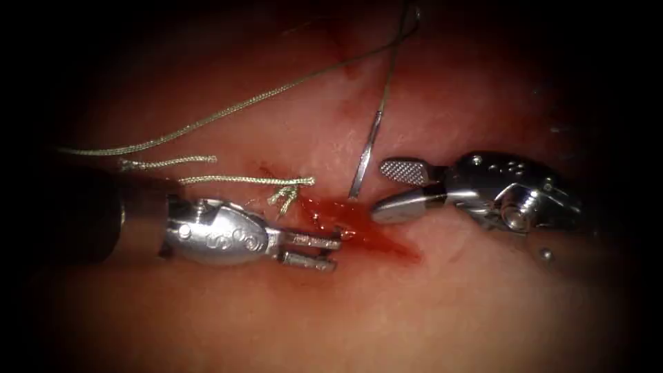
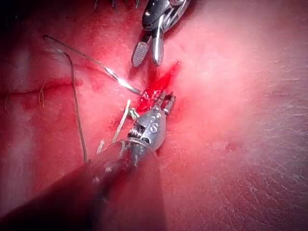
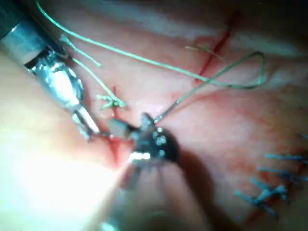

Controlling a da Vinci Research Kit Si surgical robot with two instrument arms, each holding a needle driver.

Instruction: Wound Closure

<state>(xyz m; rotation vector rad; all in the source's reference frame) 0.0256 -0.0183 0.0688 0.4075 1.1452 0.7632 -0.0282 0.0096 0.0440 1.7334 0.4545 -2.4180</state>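
Nearest in the endoscope view, the left arm's tool [image 1: 314, 252] lies low across the tissue [image 1: 428, 311] from the picture's left, its jaws slightly parted around the needle's tip end, their tips at the left edge of the cut [image 1: 359, 231], which is wet with red fluid [image 1: 345, 221]. Just behind it, on the left of the cut, a knotted stitch [image 1: 286, 193] sits with its cut ends of thread [image 1: 207, 179] trailing leftward. Across the cut, the right arm's tool [image 1: 394, 190] comes in from the right with jaws wide apart and empty, one flat ridged face turned upward. Between the two tools the needle [image 1: 369, 141] runs through the tissue from the upper end of the cut, its tip end between the left tool's jaws, its body rising away toward the far side. From the needle's far end the thread [image 1: 228, 114] loops round and runs off across the tissue to the left.
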